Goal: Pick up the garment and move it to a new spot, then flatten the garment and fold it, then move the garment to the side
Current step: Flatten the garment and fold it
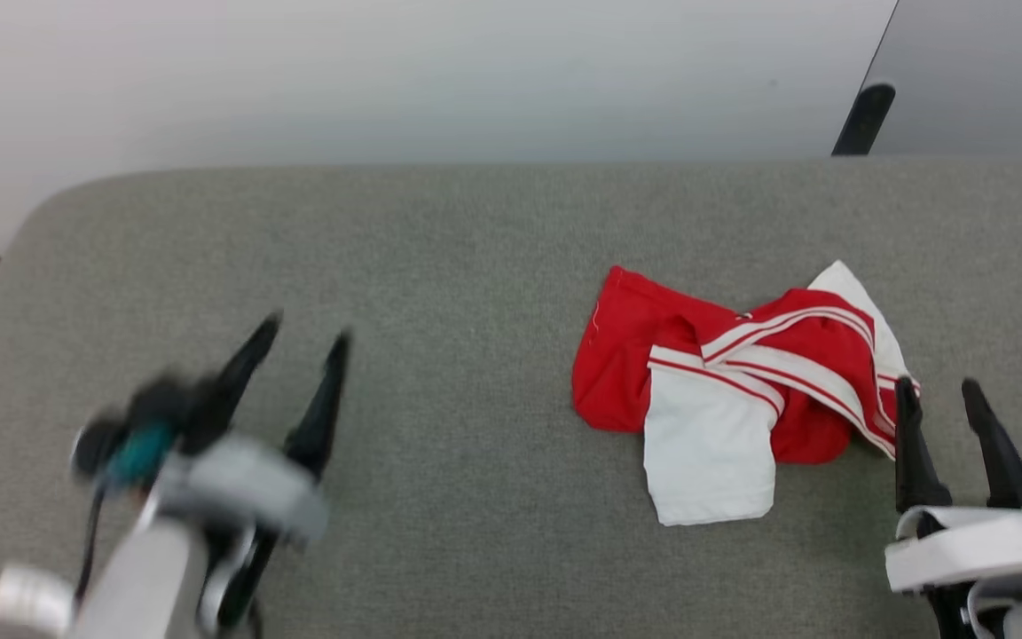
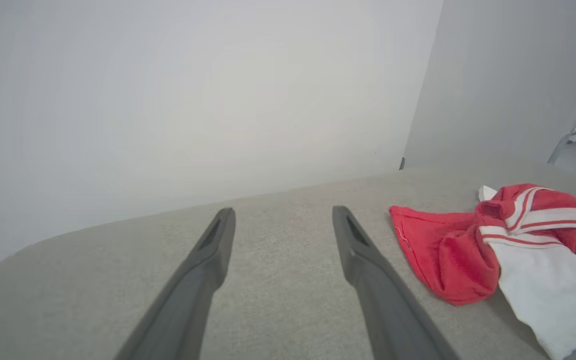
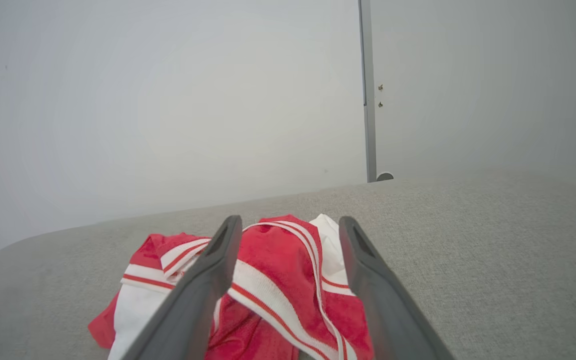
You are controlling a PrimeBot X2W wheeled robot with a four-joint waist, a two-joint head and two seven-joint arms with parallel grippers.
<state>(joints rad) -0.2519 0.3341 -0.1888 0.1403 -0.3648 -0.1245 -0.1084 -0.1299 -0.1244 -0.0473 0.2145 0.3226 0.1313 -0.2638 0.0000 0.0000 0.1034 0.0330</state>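
The garment (image 1: 733, 382) lies crumpled on the grey table (image 1: 440, 248), right of centre: bright red fabric with white panels and striped bands. My right gripper (image 1: 939, 389) is open at its right edge, fingers apart, the left fingertip over the striped trim. In the right wrist view the garment (image 3: 278, 280) lies under and between my open right gripper (image 3: 290, 227), which holds nothing. My left gripper (image 1: 307, 333) is open and blurred at the lower left, well away from the cloth. The left wrist view has the garment (image 2: 493, 245) off to the right of my open left gripper (image 2: 283, 215).
The table's rounded far-left corner (image 1: 50, 213) and far edge border a pale wall (image 1: 387, 80). A dark post (image 1: 863, 118) stands behind the far right edge. Bare grey surface (image 1: 458, 373) separates the left gripper from the garment.
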